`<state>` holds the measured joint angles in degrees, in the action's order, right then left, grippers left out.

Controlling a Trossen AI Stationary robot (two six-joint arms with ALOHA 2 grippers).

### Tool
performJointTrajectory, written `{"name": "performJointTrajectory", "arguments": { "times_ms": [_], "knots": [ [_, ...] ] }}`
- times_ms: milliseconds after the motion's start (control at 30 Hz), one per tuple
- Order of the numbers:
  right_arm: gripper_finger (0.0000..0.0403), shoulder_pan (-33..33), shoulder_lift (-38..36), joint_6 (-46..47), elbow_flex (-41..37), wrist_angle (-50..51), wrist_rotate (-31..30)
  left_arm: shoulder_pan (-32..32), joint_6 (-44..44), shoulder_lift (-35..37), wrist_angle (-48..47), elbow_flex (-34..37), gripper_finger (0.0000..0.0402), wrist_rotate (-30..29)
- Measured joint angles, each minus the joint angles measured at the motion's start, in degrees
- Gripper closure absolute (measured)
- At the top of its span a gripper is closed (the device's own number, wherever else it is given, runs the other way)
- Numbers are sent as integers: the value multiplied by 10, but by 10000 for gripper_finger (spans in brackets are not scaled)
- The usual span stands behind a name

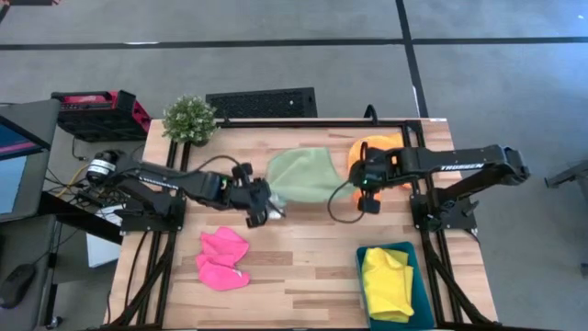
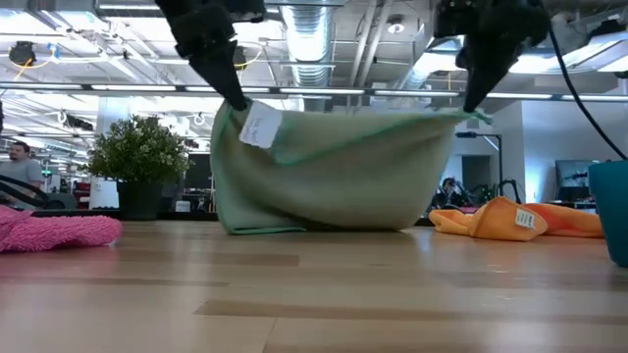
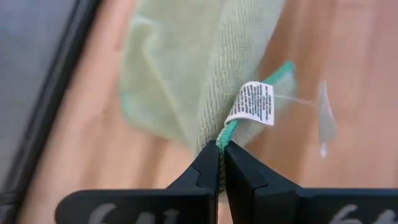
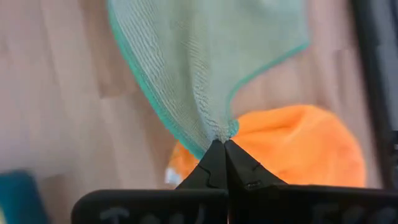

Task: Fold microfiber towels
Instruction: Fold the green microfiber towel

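Observation:
The light green towel (image 1: 308, 175) hangs between my two grippers over the table's middle; its lower part (image 2: 314, 221) rests on the tabletop. My left gripper (image 1: 260, 210) is shut on its left corner, where a white label (image 3: 254, 104) hangs. My right gripper (image 1: 367, 198) is shut on its right corner. The orange towel (image 1: 372, 152) lies crumpled at the far right. The pink towel (image 1: 223, 257) lies crumpled at the near left. The yellow towel (image 1: 388, 285) lies folded in the teal tray (image 1: 418, 276). My left gripper pinches the green towel's corner (image 3: 222, 138) beside the white label between its two fingers, from above, pointing down. The towel hangs below the fingers, its lower part on the table. My right gripper pinches the towel's other top corner (image 4: 221, 135) between its two fingers, from above, pointing down. The top edge (image 2: 363, 123) runs nearly straight between the two grippers.
A potted plant (image 1: 190, 119) stands at the table's far left corner. A dark grille (image 1: 262, 101) lies behind the far edge. Bare wood (image 1: 303, 267) shows between the pink towel and the tray. A person (image 2: 15, 162) shows far off in the room.

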<state>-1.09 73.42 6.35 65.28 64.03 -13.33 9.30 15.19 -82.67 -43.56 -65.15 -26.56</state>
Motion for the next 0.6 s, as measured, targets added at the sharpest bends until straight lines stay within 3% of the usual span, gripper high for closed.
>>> {"name": "performJointTrajectory", "arguments": {
  "times_ms": [233, 600],
  "knots": [
    [400, -60, 40, 28, 0, 11, 43, 51, 70, 0, 79, 64, 401, 50],
    [400, -110, 152, 28, 0, -5, 90, 116, 157, 0, 160, 143, 401, 70]
  ]
}}
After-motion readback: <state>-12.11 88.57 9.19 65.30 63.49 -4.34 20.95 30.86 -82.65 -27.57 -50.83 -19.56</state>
